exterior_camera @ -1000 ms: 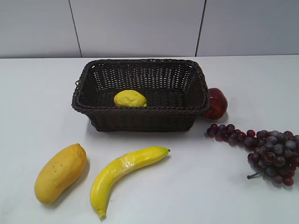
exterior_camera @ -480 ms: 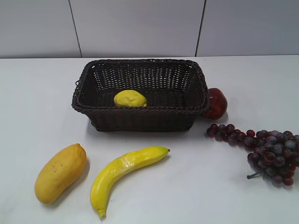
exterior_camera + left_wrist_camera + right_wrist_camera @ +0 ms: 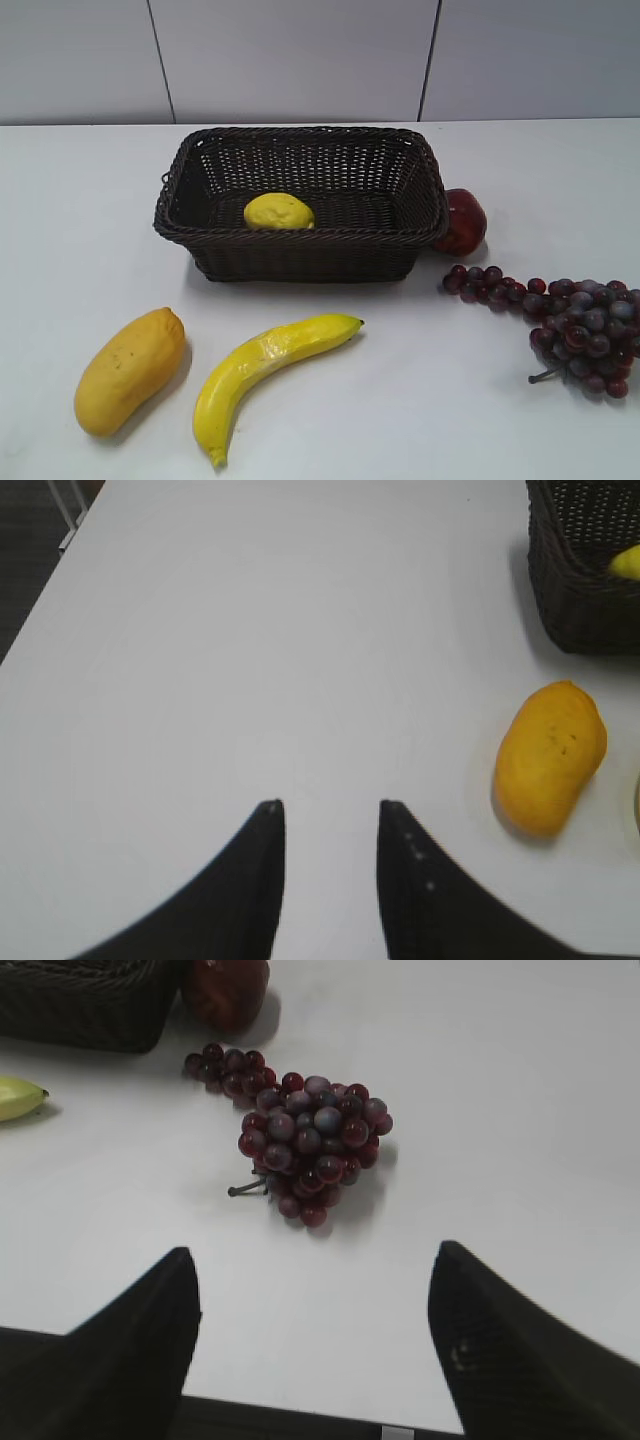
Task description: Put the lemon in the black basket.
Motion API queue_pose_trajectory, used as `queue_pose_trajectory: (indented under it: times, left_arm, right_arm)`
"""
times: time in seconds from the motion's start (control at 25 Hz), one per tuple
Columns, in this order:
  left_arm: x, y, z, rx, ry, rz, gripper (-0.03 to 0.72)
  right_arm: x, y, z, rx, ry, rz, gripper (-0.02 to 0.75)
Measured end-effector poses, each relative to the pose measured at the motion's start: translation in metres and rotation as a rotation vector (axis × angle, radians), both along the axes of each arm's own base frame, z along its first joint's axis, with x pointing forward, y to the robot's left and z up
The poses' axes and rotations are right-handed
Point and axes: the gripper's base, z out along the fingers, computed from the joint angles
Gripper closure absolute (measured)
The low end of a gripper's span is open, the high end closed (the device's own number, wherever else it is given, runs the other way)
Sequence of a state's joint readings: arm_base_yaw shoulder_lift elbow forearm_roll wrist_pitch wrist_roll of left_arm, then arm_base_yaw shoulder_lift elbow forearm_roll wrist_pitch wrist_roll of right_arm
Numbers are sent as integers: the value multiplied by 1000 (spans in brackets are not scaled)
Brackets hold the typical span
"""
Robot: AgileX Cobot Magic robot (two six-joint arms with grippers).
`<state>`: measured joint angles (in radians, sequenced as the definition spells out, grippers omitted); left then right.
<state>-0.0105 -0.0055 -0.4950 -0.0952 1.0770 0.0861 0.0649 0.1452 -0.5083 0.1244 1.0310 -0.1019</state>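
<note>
Nothing is seen to have changed across the last second in the exterior view: the lemon [image 3: 279, 211] is found at the same spot inside the black basket [image 3: 300, 240], lying on the basket floor against the near wall, somewhat left of the basket's middle. The basket itself is placed toward the far edge of the tabletop [image 3: 90, 220]. This stillness is judged to mean that the placing has been completed and that nothing remains but for the arms to be kept clear.

No gripper is shown in the exterior view. In the left wrist view the left gripper [image 3: 329, 815] is seen with its jaws slightly apart, with nothing between them, over bare tabletop near the left edge. In the right wrist view the right gripper [image 3: 315, 1280] is seen with its jaws wide apart, also with nothing between them, held above the tabletop near the right edge.

A mango [image 3: 130, 371] and a banana [image 3: 265, 376] are left toward the near edge, well apart from the basket. A bunch of grapes [image 3: 575, 330] is laid toward the right edge, and a red apple [image 3: 462, 221] is set just beside the basket's right wall; whether the two touch cannot be told.
</note>
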Motion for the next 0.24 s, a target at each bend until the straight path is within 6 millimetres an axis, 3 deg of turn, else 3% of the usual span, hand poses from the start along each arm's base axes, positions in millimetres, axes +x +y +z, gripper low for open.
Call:
queue_pose_trajectory:
  times: [0.24]
  left_arm:
    - [0,0,0,0,0,0,453]
  right_arm:
    - [-16,-1,1,6,-99,0,199]
